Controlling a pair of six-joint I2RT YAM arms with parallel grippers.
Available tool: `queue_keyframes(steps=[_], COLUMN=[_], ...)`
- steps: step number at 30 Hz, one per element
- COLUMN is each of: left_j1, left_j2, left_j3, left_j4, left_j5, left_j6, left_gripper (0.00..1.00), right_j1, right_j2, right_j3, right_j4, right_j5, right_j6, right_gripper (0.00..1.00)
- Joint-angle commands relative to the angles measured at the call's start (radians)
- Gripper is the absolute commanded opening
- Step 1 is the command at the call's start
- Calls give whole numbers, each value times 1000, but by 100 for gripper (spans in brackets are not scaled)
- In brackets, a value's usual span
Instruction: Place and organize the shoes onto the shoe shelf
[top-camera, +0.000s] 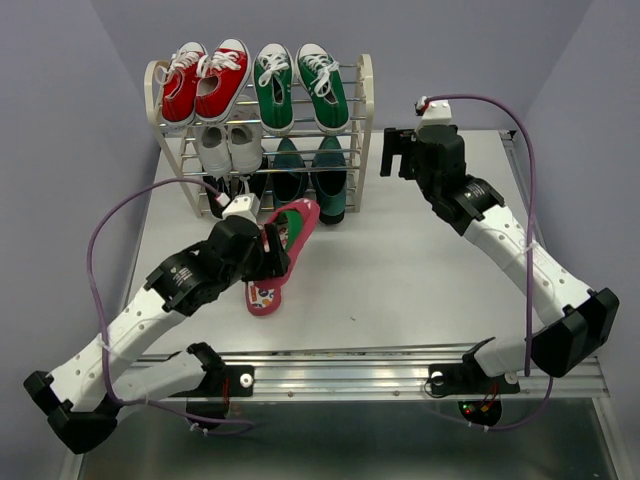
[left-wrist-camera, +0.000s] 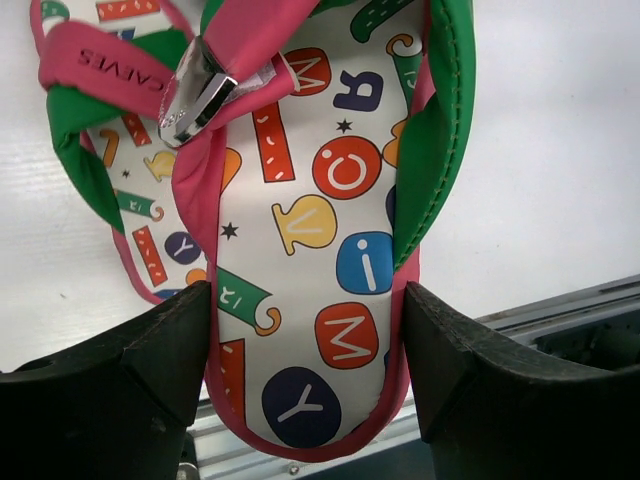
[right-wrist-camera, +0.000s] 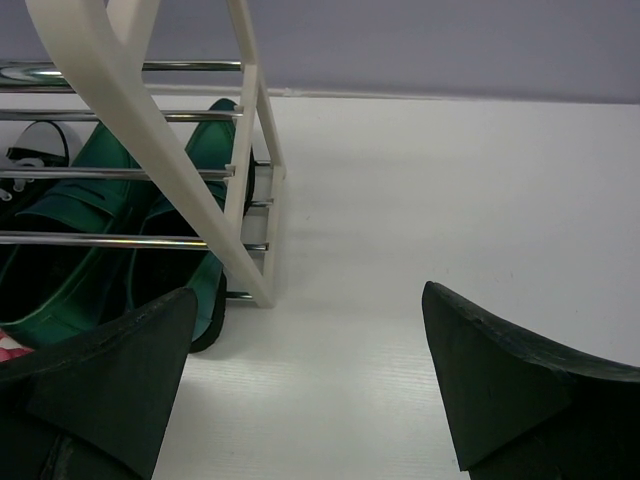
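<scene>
My left gripper (top-camera: 272, 250) (left-wrist-camera: 305, 350) is shut on the heel of a pink-edged flip-flop (top-camera: 297, 224) (left-wrist-camera: 320, 220), its jaws pressed against both pink edges. That flip-flop tilts up towards the shoe shelf (top-camera: 366, 120). Its mate (top-camera: 263, 296) (left-wrist-camera: 125, 200) lies on the table just below, partly covered. The green sneakers (top-camera: 300, 85) sit on the top tier and the dark green loafers (top-camera: 310, 172) (right-wrist-camera: 90, 200) on the bottom tier. My right gripper (top-camera: 398, 156) (right-wrist-camera: 305, 380) hangs open and holds nothing, just right of the shelf's cream side frame (right-wrist-camera: 150, 130).
Red sneakers (top-camera: 205, 80) take the left half of the top tier, with white sneakers (top-camera: 228, 148) below them. A metal rail (top-camera: 380, 372) runs along the table's near edge. Purple cables loop from both arms.
</scene>
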Motion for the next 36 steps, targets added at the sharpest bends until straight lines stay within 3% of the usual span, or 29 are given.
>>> queue_keyframes(steps=[1, 7, 18, 30, 36], left_j1=[-108, -260, -285, -282, -228], left_j2=[63, 189, 254, 240, 280], left_j3=[140, 231, 212, 142, 130], left_j4=[134, 123, 321, 577, 645], left_j5=[-207, -470, -689, -752, -705], left_j6=[48, 30, 119, 315, 347], left_gripper=[0, 0, 0, 0, 0], right_j1=[-7, -7, -7, -7, -7], right_j2=[4, -4, -22, -15, -25], right_j3=[5, -1, -12, -14, -20], right_j4=[58, 66, 75, 78, 81], right_j5=[11, 16, 23, 16, 14], right_j6=[-27, -43, -49, -54, -50], right_gripper=[100, 100, 100, 100, 100])
